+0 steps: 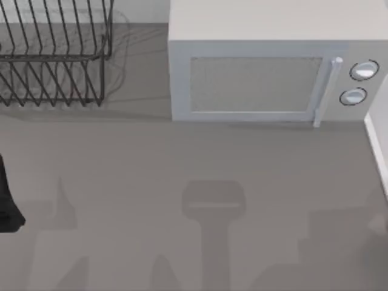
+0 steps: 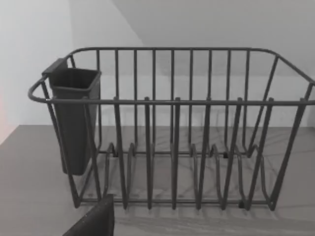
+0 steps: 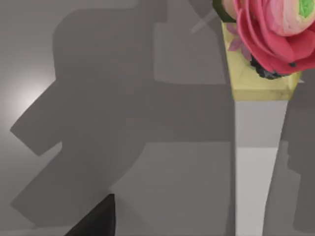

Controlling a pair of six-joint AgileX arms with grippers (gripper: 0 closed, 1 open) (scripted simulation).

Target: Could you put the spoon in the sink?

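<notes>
Black left arm (image 1: 7, 203) sits at table's left edge, only partly seen. Dark finger tip (image 2: 93, 221) pokes into left wrist view.

Dish rack (image 1: 54, 54) left of microwave (image 1: 267, 73)

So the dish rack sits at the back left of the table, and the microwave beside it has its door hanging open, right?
Not quite. The dish rack is at the back left with the microwave beside it, but the top view shows the microwave door closed flush, its handle against the front.
</notes>
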